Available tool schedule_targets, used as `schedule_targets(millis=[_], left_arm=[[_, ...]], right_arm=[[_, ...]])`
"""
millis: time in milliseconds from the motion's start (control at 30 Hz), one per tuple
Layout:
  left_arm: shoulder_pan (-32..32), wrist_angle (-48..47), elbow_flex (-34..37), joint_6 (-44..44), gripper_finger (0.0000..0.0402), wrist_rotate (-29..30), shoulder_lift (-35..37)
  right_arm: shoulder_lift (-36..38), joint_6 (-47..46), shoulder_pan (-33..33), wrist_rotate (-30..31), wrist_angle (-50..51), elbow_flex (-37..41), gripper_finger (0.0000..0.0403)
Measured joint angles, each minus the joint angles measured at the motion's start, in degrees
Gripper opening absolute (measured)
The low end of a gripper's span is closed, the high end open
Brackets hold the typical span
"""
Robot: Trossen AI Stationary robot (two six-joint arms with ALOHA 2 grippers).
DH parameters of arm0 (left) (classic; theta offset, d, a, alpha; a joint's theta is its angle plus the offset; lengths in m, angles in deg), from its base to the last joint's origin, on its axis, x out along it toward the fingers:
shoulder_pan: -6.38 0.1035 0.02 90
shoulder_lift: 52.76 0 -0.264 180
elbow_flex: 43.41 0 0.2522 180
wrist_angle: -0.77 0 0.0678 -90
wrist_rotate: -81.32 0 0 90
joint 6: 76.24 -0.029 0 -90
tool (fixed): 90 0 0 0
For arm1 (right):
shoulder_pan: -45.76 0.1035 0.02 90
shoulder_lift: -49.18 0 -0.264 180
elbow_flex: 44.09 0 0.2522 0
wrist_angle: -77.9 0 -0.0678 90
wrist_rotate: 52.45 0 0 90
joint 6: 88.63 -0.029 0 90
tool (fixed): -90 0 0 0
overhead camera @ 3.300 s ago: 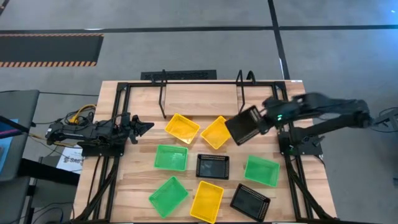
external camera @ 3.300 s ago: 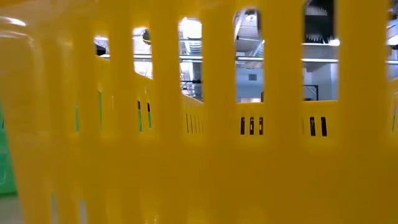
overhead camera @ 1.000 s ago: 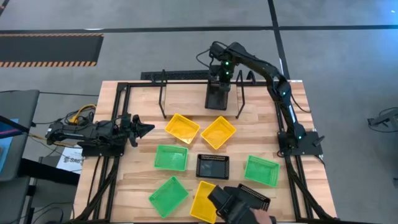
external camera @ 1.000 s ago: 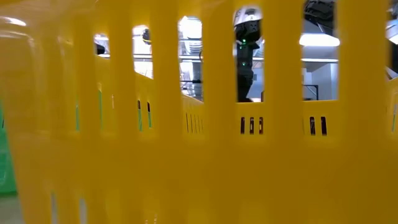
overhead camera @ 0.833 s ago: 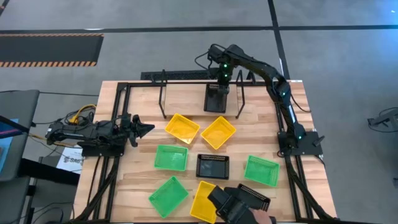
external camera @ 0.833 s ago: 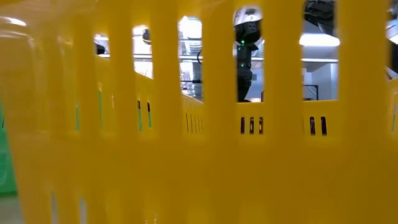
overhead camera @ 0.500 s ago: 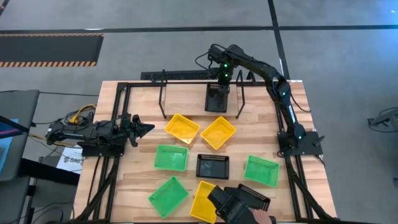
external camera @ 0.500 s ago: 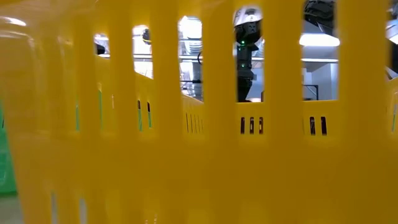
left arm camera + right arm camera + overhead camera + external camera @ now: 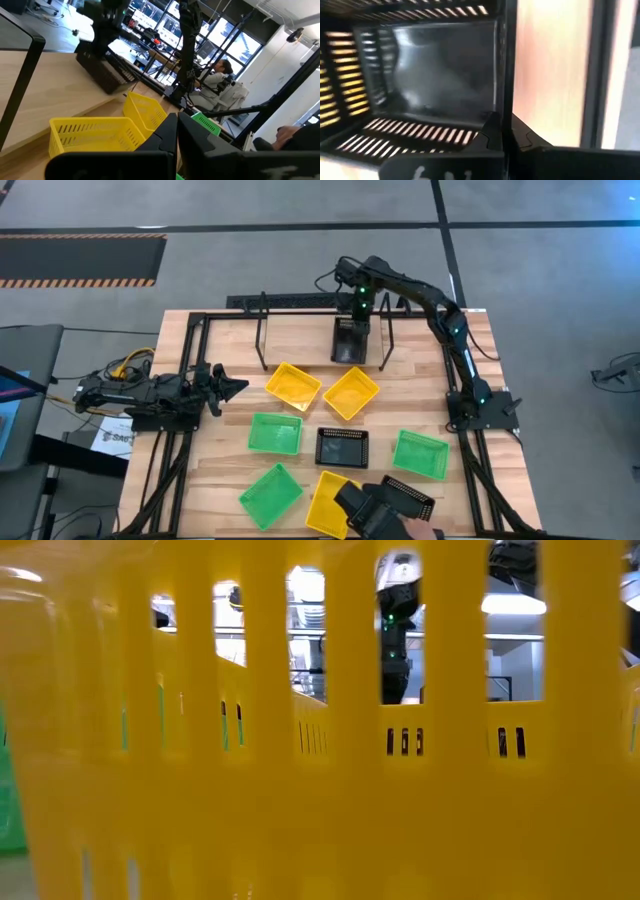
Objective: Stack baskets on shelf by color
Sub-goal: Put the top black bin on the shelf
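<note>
Wooden table on a grey floor, a busy room behind

The light wooden table stands on grey flooring crossed by a dark line, with a striped hazard mat beyond it; yellow cables lie at its edge; a seated person and tall windows show farther off

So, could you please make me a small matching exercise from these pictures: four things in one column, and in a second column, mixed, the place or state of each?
Things:
1. right gripper
2. left gripper
3. black basket in the middle
4. shelf

Places or states:
a. lies flat between green baskets
b. shut, waiting at the table's left edge
c. stands at the table's far edge
d. shut on a black basket at the shelf

Pairs: 1-d, 2-b, 3-a, 4-c
</note>
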Motion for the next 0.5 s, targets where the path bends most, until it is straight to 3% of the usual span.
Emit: schedule_targets(millis=[333, 500], left_arm=[[0.00, 0.00, 0.00, -0.72, 0.0000, -0.02, 0.00], [0.00, 0.00, 0.00, -0.73, 0.0000, -0.02, 0.00]], right_arm=[[0.02, 0.68, -0.08, 0.95, -2.22, 1.66, 0.0004], [0.02, 1.34, -0.06, 2.18, -2.94, 1.66, 0.0042]])
